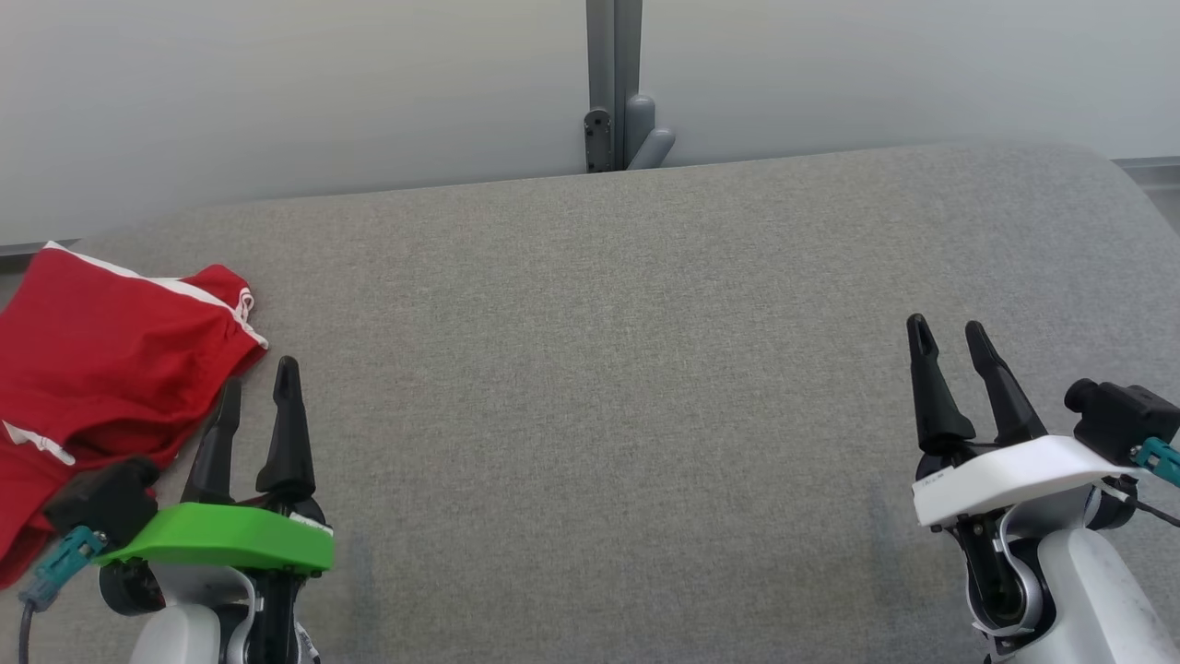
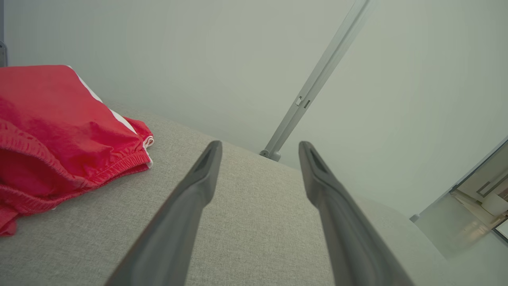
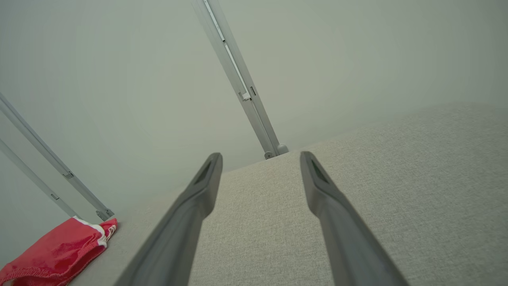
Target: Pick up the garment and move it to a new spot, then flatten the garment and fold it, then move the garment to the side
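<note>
A broad bench (image 1: 599, 369) takes up most of the head view. It is covered in grey woven cloth with a fine, even grain, and its far corner at 2 o'clock is rounded. The cover lies flat and smooth.

Behind it, from 10 to 2 o'clock, stands a pale, matte wall (image 1: 277, 92) of plain panels.

The garment (image 1: 101, 360) lies at 9 o'clock on the left end of the bench, partly past the edge of the head view. It is soft red fabric with thin white stripes. It is loosely bunched rather than flat, with shallow folds and a gathered, elastic-looking hem that the left wrist view shows ribbed and puckered.

The left hand (image 1: 258, 376) sits at 7 o'clock under a glossy green cover (image 1: 221, 546). Its two long, dark, tapering fingers are spread wide with bare grey cloth between them. It grips nothing. The outer finger stands just beside the garment's near edge, and the left wrist view shows the fabric off to 9 o'clock, clear of both fingers.

The right hand (image 1: 947, 325) is at 4 o'clock under a white cover (image 1: 1005, 475), well apart from the garment. Its fingers are likewise fully parted and empty above the bench.

At 12 o'clock a slim grey metal post (image 1: 613, 83) runs up the wall, with a small rounded fitting at its foot.
</note>
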Motion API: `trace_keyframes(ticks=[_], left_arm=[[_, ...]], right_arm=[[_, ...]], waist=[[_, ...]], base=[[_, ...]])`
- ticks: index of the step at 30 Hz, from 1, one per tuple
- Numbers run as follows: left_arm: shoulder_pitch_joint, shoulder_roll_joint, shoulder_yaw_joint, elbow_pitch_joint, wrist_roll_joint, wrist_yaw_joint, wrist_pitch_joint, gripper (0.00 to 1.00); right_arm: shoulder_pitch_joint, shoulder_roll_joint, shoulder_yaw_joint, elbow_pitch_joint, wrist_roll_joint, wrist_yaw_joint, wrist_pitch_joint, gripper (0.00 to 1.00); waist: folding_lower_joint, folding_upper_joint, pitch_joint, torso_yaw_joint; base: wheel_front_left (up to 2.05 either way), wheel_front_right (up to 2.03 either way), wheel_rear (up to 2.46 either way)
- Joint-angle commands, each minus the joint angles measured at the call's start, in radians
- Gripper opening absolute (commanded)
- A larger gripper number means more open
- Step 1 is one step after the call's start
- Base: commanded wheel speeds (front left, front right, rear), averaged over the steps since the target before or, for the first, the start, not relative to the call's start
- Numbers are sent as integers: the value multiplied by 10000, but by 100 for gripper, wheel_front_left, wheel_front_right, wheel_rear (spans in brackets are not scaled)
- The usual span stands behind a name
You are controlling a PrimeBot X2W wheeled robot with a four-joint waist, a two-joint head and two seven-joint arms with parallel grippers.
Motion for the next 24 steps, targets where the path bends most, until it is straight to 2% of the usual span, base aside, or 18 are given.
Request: trace_keyframes(ticks=[1,15,24], left_arm=[[-250,107,-55,-74,299,47,-82,100],[-189,191,-410,268,1567,153,-480,100],[-269,278,-651,660,2426,393,-703,100]], right_arm=[[12,-74,-14,-125,-264,4,-77,100],[145,-32,-80,-39,-1562,5,-360,100],[207,-27,-115,30,-2408,4,-568,100]], waist=[[0,-1,-3,-2],[0,-1,2,9],[0,-1,14,16]], base=[[0,0,0],[0,0,0],[0,0,0]])
